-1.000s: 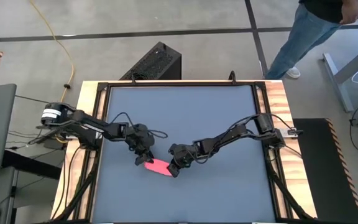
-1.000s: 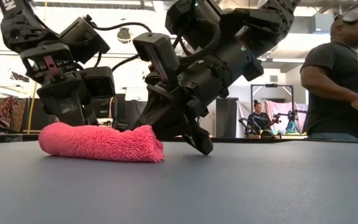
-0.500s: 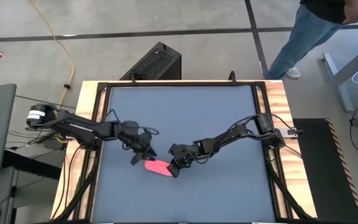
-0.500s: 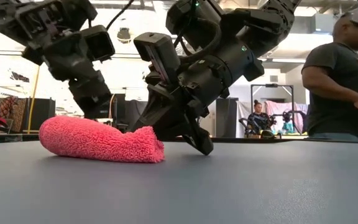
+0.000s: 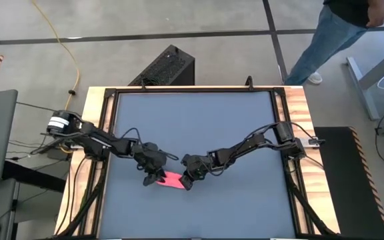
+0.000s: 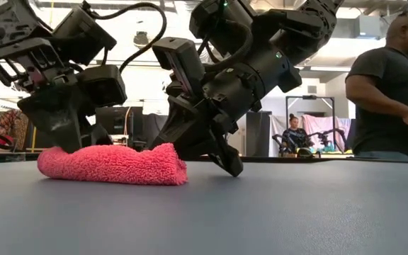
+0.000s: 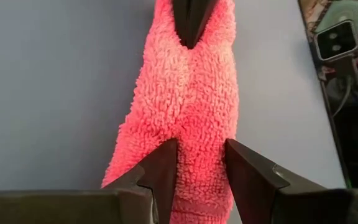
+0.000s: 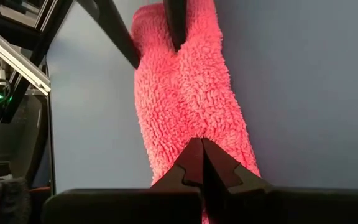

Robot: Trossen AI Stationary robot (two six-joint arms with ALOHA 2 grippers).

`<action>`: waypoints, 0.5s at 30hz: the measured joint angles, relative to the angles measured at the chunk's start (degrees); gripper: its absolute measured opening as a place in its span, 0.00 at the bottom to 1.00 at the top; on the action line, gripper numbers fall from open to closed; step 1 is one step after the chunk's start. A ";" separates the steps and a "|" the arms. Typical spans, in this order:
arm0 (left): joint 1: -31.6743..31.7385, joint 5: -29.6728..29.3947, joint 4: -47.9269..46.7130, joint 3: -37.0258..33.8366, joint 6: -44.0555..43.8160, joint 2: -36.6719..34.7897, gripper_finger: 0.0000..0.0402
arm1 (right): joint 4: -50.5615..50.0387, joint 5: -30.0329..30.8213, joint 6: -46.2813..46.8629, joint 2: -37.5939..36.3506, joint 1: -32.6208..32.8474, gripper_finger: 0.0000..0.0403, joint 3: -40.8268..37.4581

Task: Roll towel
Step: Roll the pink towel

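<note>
I see the pink towel (image 5: 171, 180) lying rolled on the worktop (image 5: 245, 207), a little in front of the middle and left of centre. My left gripper (image 7: 196, 163) has its jaws parted astride the roll's left end. My right gripper (image 8: 202, 163) presses closed jaws into the right end.

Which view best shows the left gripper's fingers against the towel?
The left wrist view: the left gripper stands open, its fingers over one end of the rolled pink towel. The low view shows that gripper down at the towel's end from the side. The high view shows only its place. The right wrist view shows only its finger tips.
</note>
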 joint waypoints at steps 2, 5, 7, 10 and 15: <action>-0.02 0.55 1.45 0.00 -0.62 0.58 0.32 | 0.27 0.02 0.02 -0.39 0.15 0.05 0.00; -0.02 0.25 2.01 0.02 -0.72 0.84 0.32 | -0.24 0.35 0.06 -1.62 0.32 0.05 -0.21; -0.03 0.05 2.07 0.02 -0.66 0.85 0.32 | -0.93 0.36 0.05 -2.65 0.33 0.05 -0.22; -0.04 -0.09 2.01 0.02 -0.62 0.85 0.32 | -1.19 0.41 -0.69 -4.25 0.65 0.05 -0.24; -0.04 -0.07 1.84 0.02 0.44 0.85 0.32 | -0.96 2.32 -1.94 -5.05 1.66 0.05 -0.22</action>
